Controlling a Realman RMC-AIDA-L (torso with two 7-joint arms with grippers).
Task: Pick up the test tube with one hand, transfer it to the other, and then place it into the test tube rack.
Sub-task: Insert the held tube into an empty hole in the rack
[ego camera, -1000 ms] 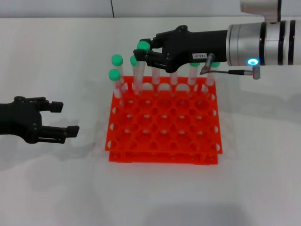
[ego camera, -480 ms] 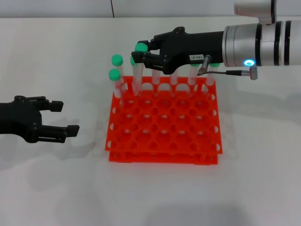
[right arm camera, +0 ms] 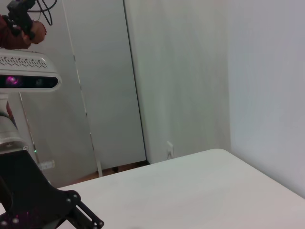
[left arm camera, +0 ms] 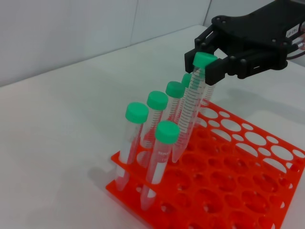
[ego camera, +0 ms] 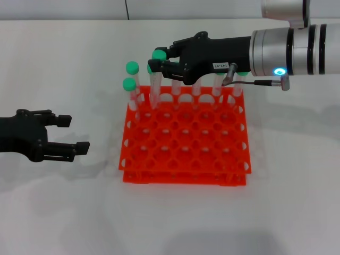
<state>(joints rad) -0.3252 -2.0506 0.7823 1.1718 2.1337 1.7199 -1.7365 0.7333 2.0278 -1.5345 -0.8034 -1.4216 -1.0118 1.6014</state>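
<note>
The test tube, clear with a green cap, leans over the back left part of the orange-red test tube rack, its lower end just above the holes. My right gripper, the one with the white label, is shut on the tube just under the cap. My left gripper hangs open over the table left of the rack, holding nothing.
Several other green-capped tubes stand upright along the rack's back row and left side, close around the held tube. A cable and metal plug stick out under the right wrist. White table surrounds the rack.
My right gripper has moved down very slightly with the tube. The left arm has not moved.
</note>
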